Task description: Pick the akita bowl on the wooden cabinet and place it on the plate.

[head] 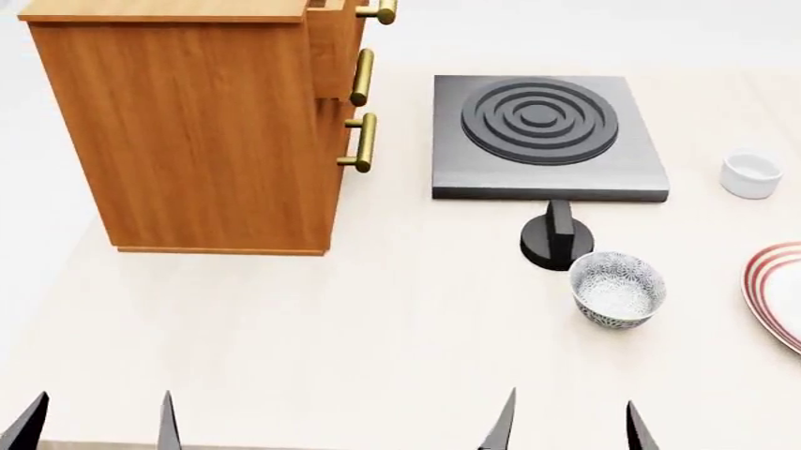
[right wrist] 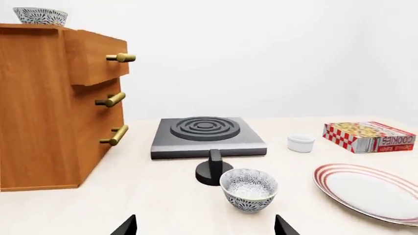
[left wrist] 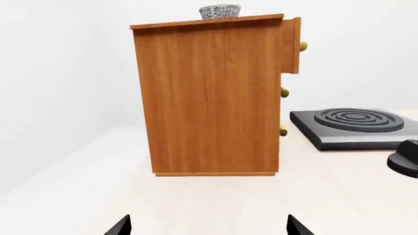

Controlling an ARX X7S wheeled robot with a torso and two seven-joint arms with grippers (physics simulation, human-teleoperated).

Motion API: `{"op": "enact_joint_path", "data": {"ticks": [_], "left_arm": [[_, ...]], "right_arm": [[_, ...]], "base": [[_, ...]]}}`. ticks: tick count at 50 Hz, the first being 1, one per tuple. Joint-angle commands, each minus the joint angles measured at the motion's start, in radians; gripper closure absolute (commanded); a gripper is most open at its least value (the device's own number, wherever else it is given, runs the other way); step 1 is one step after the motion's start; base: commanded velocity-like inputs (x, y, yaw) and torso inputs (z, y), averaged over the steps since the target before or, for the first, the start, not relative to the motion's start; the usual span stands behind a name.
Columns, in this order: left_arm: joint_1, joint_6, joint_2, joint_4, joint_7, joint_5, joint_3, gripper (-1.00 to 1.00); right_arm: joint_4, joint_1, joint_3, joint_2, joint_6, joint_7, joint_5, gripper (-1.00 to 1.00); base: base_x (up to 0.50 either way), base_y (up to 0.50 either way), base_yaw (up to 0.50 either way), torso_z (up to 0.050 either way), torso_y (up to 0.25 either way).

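Observation:
The akita bowl [left wrist: 220, 11], patterned blue-grey and white, sits on top of the wooden cabinet [left wrist: 209, 98]; in the right wrist view the bowl [right wrist: 40, 15] is at the cabinet's [right wrist: 39, 107] top. The head view cuts off the cabinet [head: 188, 131] top, hiding that bowl. The red-ringed white plate [head: 782, 295] [right wrist: 372, 188] lies at the table's right. My left gripper [left wrist: 209, 227] [head: 100, 422] is open and empty, low in front of the cabinet's side. My right gripper [right wrist: 205, 227] [head: 569, 422] is open and empty, near the table's front.
A second patterned bowl [head: 617, 289] [right wrist: 249, 188] stands on the table beside a black knob [head: 557, 239]. Behind it is the grey stove plate [head: 545, 136]. A small white cup [head: 751, 174] and a cookie box [right wrist: 369, 136] are at the right. The cabinet's top drawer is slightly out.

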Motion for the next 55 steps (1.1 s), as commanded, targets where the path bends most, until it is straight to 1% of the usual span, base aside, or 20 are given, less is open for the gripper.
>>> {"op": "enact_joint_path", "data": {"ticks": [1, 2, 8, 12, 19, 24, 28, 34, 40, 45, 47, 50, 55], "left_arm": [[-0.054, -0.084, -0.017, 0.138, -0.047, 0.077, 0.025, -1.0], [-0.079, -0.116, -0.014, 0.148, -0.043, 0.067, 0.021, -1.0], [-0.132, -0.166, -0.011, 0.186, -0.042, 0.076, 0.034, -1.0], [-0.155, -0.189, -0.01, 0.203, -0.04, 0.076, 0.042, -1.0], [-0.181, -0.219, -0.01, 0.253, -0.041, 0.047, 0.02, -1.0], [-0.192, -0.232, -0.015, 0.271, -0.042, 0.053, 0.028, -1.0], [-0.23, -0.277, -0.018, 0.296, -0.027, 0.033, 0.027, -1.0], [-0.301, -0.42, -0.024, 0.415, -0.001, -0.014, 0.025, -1.0], [-0.363, -0.487, -0.014, 0.446, 0.012, -0.071, -0.006, -1.0], [-0.417, -0.562, -0.014, 0.472, 0.017, -0.097, -0.005, -1.0], [-0.459, -0.617, -0.001, 0.486, 0.028, -0.145, -0.029, -1.0], [-0.588, -0.772, 0.012, 0.529, 0.016, -0.196, -0.051, -1.0], [-0.714, -0.904, 0.032, 0.556, 0.01, -0.249, -0.071, -1.0]], "right_arm": [[-0.222, 0.015, 0.012, 0.039, 0.152, 0.054, 0.003, -1.0], [-0.245, 0.024, 0.018, 0.043, 0.167, 0.055, 0.01, -1.0], [-0.338, 0.054, 0.011, 0.061, 0.234, 0.059, 0.017, -1.0], [-0.377, 0.076, 0.011, 0.062, 0.273, 0.075, 0.015, -1.0], [-0.48, 0.097, 0.012, 0.075, 0.336, 0.085, 0.03, -1.0], [-0.508, 0.1, 0.012, 0.077, 0.35, 0.095, 0.03, -1.0], [-0.562, 0.099, 0.006, 0.083, 0.38, 0.106, 0.031, -1.0], [-0.661, 0.117, 0.008, 0.092, 0.441, 0.127, 0.036, -1.0], [-0.711, 0.162, -0.013, 0.094, 0.507, 0.141, 0.035, -1.0], [-0.693, 0.137, -0.014, 0.092, 0.466, 0.14, 0.036, -1.0], [-0.69, 0.127, -0.012, 0.094, 0.455, 0.139, 0.039, -1.0], [-0.689, 0.124, -0.006, 0.095, 0.448, 0.137, 0.048, -1.0], [-0.693, 0.128, -0.016, 0.098, 0.45, 0.138, 0.049, -1.0]], "base": [[0.0, 0.0, 0.0, 0.0, 0.0], [0.0, 0.0, 0.0, 0.0, 0.0], [0.0, 0.0, 0.0, 0.0, 0.0], [0.0, 0.0, 0.0, 0.0, 0.0], [0.0, 0.0, 0.0, 0.0, 0.0], [0.0, 0.0, 0.0, 0.0, 0.0], [0.0, 0.0, 0.0, 0.0, 0.0], [0.0, 0.0, 0.0, 0.0, 0.0], [0.0, 0.0, 0.0, 0.0, 0.0], [0.0, 0.0, 0.0, 0.0, 0.0], [0.0, 0.0, 0.0, 0.0, 0.0], [0.0, 0.0, 0.0, 0.0, 0.0], [0.0, 0.0, 0.0, 0.0, 0.0]]}}
